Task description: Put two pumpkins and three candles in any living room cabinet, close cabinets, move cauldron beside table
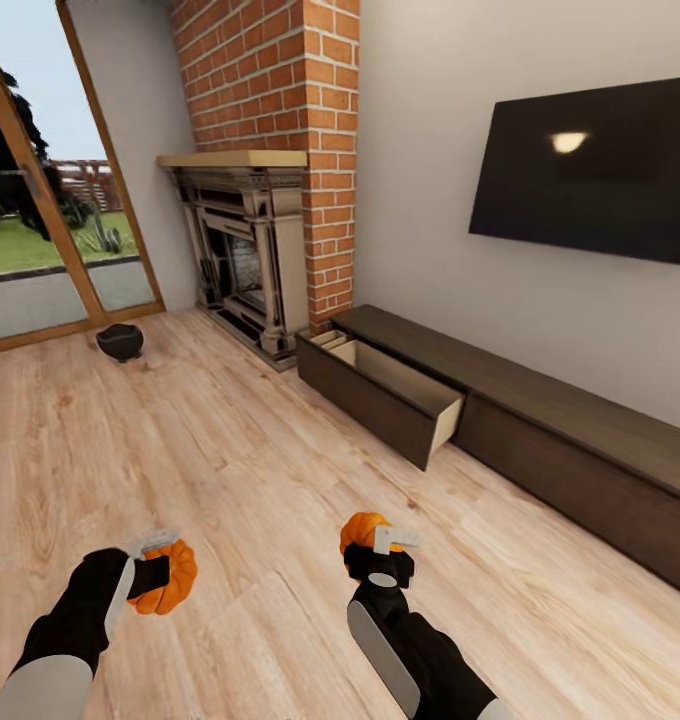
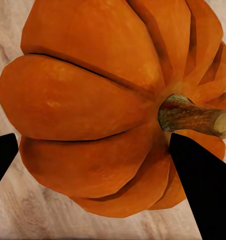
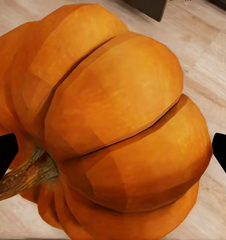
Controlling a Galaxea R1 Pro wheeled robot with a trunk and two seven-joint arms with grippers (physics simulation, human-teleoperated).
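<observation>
Holding: your left pincer (image 1: 152,562) grips one ribbed orange pumpkin (image 1: 170,578); your right pincer (image 1: 378,548) clamps the second pumpkin (image 1: 360,529).
Arms: both reach forward, low over the plank floor (image 1: 230,450).
Stem: woody, brown, beside your left finger (image 2: 202,190).
Cabinet (image 1: 540,420): dark wood against the wall, one pale-lined drawer (image 1: 390,395) pulled out.
Cauldron (image 1: 119,342): black, rounded, far by the window.

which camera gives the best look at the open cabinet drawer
The head view: the whole open drawer and its pale lining show, pulled out of the cabinet. The right wrist view catches just a dark corner, likely the cabinet's, behind the pumpkin.
</observation>
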